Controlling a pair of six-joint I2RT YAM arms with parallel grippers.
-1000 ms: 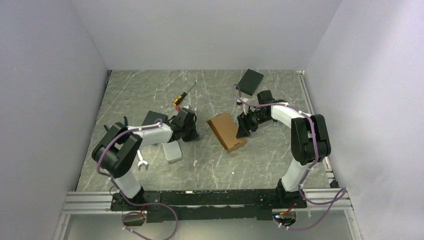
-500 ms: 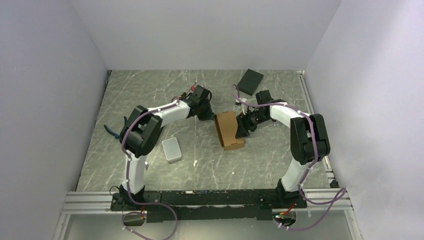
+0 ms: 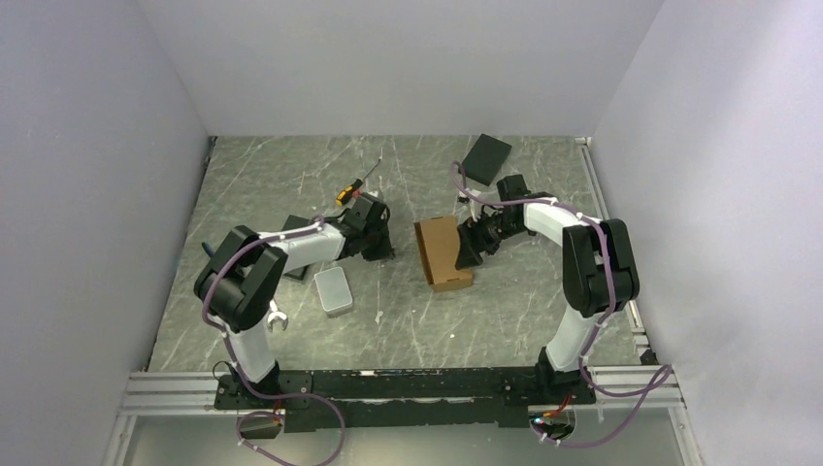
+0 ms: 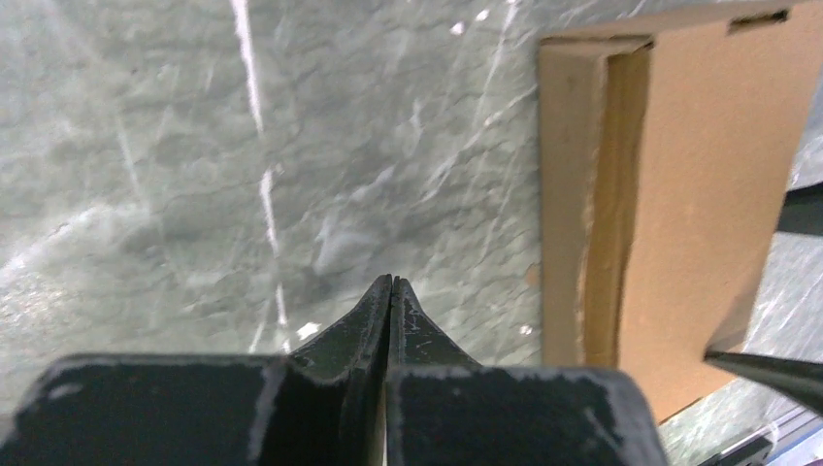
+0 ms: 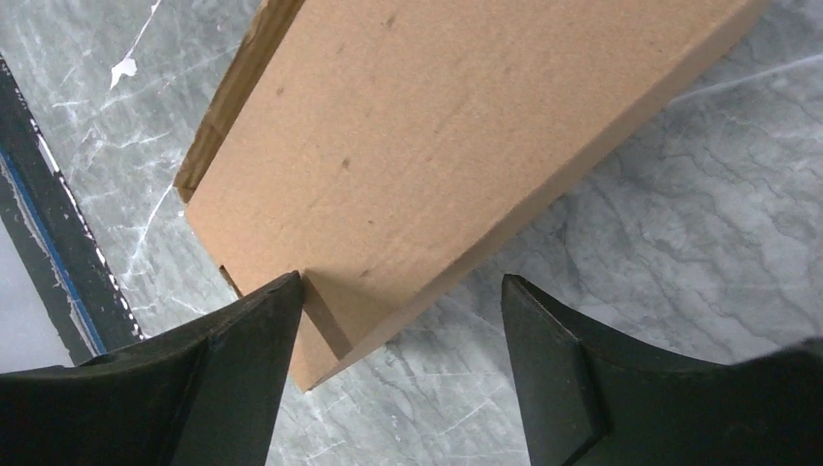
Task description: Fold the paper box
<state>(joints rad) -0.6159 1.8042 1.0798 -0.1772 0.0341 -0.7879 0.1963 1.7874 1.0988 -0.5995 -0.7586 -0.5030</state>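
Note:
The paper box point(image 3: 444, 252) is a tan folded carton lying on the marble table between the two arms. In the left wrist view the paper box point(image 4: 679, 175) lies to the right with a layered fold along its left edge. My left gripper point(image 3: 386, 250) sits on the table a little left of the box, apart from it; my left gripper point(image 4: 390, 283) is shut with nothing between its fingers. My right gripper point(image 3: 469, 254) is at the box's right side. In the right wrist view my right gripper point(image 5: 398, 286) is open, one fingertip point(image 5: 281, 291) touching the corner of the paper box point(image 5: 466, 126).
A small grey tin point(image 3: 334, 290) lies near the left arm, with a wrench point(image 3: 275, 318) beside it. A screwdriver point(image 3: 355, 184) lies behind the left gripper. One black slab point(image 3: 485, 153) is at the back right, another point(image 3: 291, 229) partly under the left arm.
The left arm swung up to the box's far left corner, then drew back left. The box turned to lie straighter. The right gripper's jaws spread wider.

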